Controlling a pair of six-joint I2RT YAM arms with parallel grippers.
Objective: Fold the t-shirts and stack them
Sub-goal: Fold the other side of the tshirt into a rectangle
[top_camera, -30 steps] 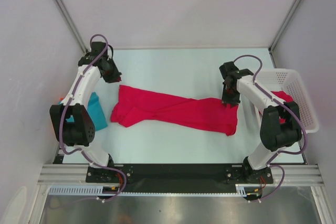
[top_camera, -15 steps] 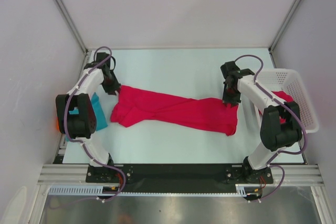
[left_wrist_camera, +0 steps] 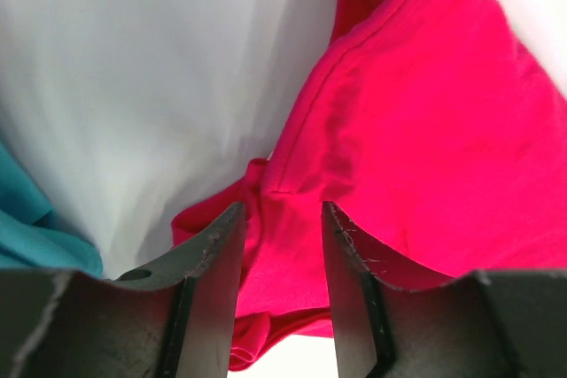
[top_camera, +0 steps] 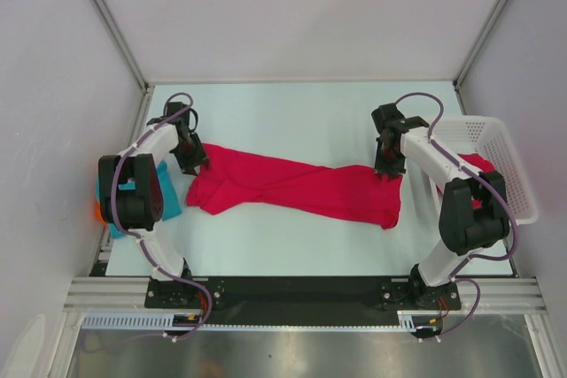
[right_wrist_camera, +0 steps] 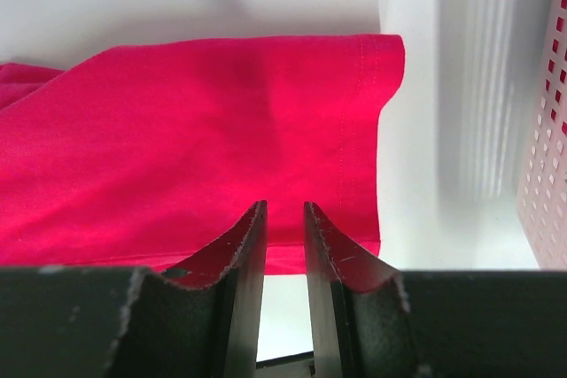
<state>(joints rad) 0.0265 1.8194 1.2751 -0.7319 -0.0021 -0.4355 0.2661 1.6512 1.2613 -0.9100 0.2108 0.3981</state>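
Note:
One crimson t-shirt (top_camera: 301,185) lies stretched and twisted across the middle of the table, its left end bunched. My left gripper (top_camera: 191,162) hovers over that bunched left end, and in the left wrist view the left gripper (left_wrist_camera: 279,219) is open with the crimson cloth (left_wrist_camera: 416,130) lying below the gap. My right gripper (top_camera: 387,171) sits at the shirt's far right corner; seen from its wrist, the right gripper (right_wrist_camera: 283,210) is narrowly open above the shirt's hem (right_wrist_camera: 177,130), gripping nothing. A teal t-shirt (top_camera: 165,189) lies at the left edge, and its cloth (left_wrist_camera: 27,219) shows in the left wrist view.
A white mesh basket (top_camera: 509,143) stands at the right edge, with another crimson shirt (top_camera: 479,165) inside it behind my right arm. The basket wall (right_wrist_camera: 549,174) is close to the right of the right gripper. Grey walls enclose the table.
My left gripper came down and toward the near side onto the shirt's left end, and its jaws opened. The right arm and the shirt have stayed put.

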